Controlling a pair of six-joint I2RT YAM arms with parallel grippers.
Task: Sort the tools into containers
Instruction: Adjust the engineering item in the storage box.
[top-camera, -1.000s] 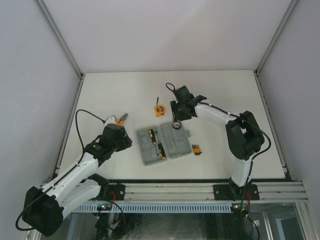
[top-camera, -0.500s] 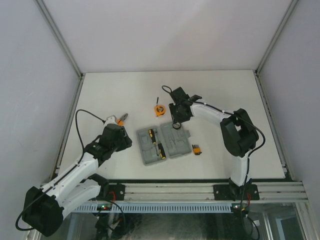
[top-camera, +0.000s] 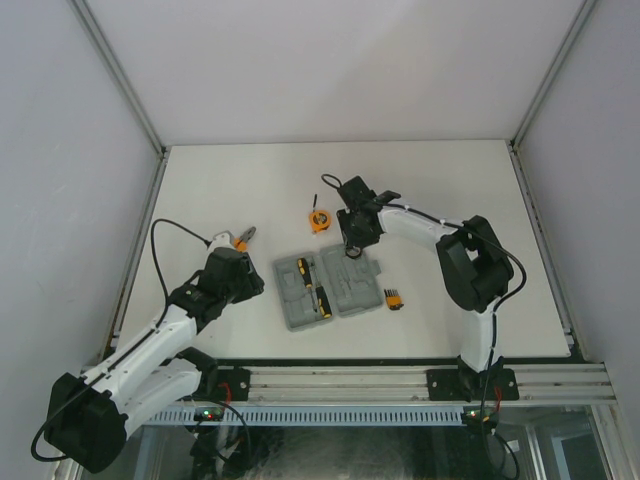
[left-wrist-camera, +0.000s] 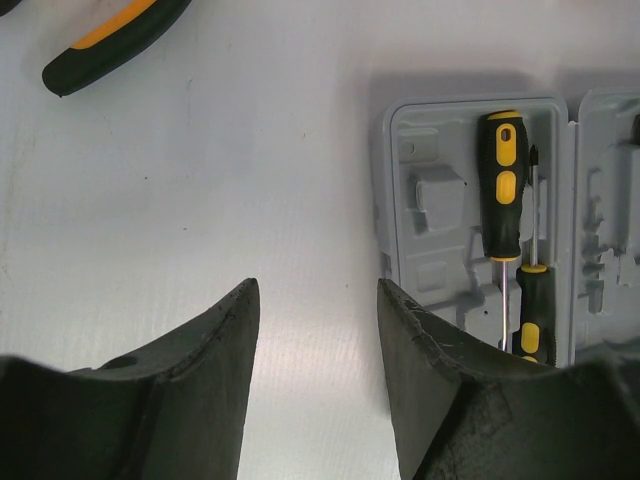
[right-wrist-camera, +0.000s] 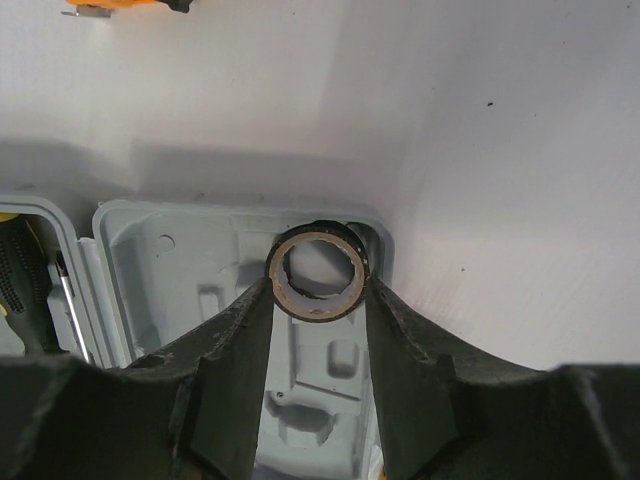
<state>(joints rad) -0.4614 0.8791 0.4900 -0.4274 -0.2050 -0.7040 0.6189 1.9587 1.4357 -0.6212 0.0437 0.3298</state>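
The grey tool case (top-camera: 355, 290) lies open near the table's front. Two black-and-yellow screwdrivers (top-camera: 303, 272) lie in its left half, and they also show in the left wrist view (left-wrist-camera: 503, 185). My right gripper (top-camera: 351, 242) is shut on the small dark ring (right-wrist-camera: 317, 271), holding it over the far corner of the case's right half (right-wrist-camera: 200, 290). My left gripper (left-wrist-camera: 315, 300) is open and empty over bare table, left of the case (left-wrist-camera: 430, 200). The orange-handled pliers (top-camera: 243, 238) lie just beyond it. The orange tape measure (top-camera: 319, 220) lies behind the case. The bit set (top-camera: 393, 298) lies to its right.
The pliers' handle (left-wrist-camera: 115, 40) shows at the top left of the left wrist view. The tape measure's edge (right-wrist-camera: 130, 5) shows at the top of the right wrist view. White walls with metal posts enclose the table on three sides.
My right gripper has shifted slightly left with the ring, which still shows in the top view. The left arm has not moved.
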